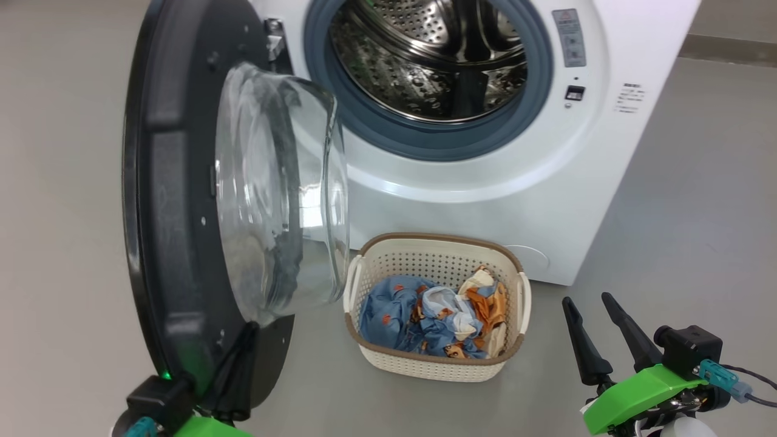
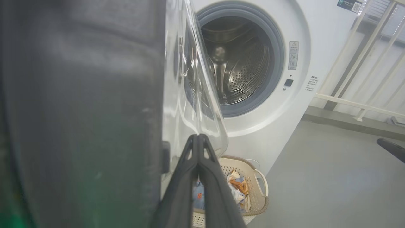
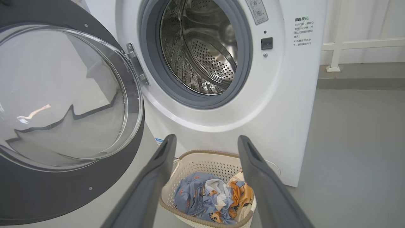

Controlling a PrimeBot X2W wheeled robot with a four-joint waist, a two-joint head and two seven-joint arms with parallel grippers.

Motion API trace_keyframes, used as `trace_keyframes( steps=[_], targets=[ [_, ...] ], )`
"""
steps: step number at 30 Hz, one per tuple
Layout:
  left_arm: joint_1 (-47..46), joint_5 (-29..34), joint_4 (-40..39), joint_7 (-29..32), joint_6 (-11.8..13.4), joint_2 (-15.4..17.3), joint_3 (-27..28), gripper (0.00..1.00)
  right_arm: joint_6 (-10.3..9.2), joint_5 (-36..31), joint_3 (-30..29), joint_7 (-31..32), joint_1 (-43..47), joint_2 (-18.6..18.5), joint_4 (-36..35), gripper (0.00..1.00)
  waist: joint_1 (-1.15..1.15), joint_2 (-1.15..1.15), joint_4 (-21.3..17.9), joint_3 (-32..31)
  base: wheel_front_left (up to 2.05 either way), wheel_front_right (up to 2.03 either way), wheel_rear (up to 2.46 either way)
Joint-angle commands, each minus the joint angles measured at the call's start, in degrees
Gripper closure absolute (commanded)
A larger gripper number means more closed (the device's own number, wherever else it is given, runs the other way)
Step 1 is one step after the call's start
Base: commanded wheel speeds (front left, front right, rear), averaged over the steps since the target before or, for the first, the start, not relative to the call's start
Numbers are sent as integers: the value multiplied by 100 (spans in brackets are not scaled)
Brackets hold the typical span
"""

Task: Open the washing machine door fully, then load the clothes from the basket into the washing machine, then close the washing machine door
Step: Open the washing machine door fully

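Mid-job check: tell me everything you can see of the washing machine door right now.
The washing machine door stands wide open, left of the washing machine front in the head view, hung on a metal hinge. Its wide black rim looks like glossy plastic, and a clear glass bowl bulges from its inner face. The shut left claw lies by its lower rim; contact is unclear.

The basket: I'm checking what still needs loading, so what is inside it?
Crumpled blue clothes with orange-brown figures and white and orange patches lie in the basket. The pile hides the basket's floor and anything beneath, so the number of garments is unclear.
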Motion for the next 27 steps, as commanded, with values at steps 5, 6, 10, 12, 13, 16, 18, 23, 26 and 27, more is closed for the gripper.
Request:
trace_keyframes(
  steps=[5,6,10,12,13,16,18,23,26,27],
  targets=[
    [-389,-99,2,135,100,398,474,100,9,7,123,-70,-82,22,-120,0,0,0,232,70,0,0,0],
    [-443,-103,33,159,107,455,519,100,9,8,125,-70,-91,27,-115,0,0,0,250,80,0,0,0],
    [-621,-110,178,277,125,639,639,100,9,7,110,-70,-116,49,-116,0,0,0,296,122,0,0,0],
    [-737,-146,305,368,132,756,731,100,9,3,111,-70,-137,68,-125,0,0,0,311,171,0,0,0],
    [-795,-171,367,404,133,812,782,100,9,1,111,-70,-151,75,-131,0,0,0,317,197,0,0,0],
    [-959,-286,569,473,136,972,975,100,9,-9,105,-70,-199,99,-158,0,0,0,323,305,0,0,0],
    [-1056,-336,740,521,141,1102,1093,100,9,-14,107,-70,-240,111,-172,0,0,0,310,386,0,0,0],
    [-1310,-592,1168,593,113,1331,1418,100,9,-13,122,-70,-392,140,-194,0,0,0,254,591,0,0,0],
    [-1472,-693,1441,652,71,1519,1568,100,9,0,106,-70,-437,164,-197,0,0,0,243,704,0,0,0],
    [-1532,-711,1528,671,61,1587,1607,100,9,-2,99,-70,-446,173,-200,0,0,0,244,742,0,0,0]
  ],
)
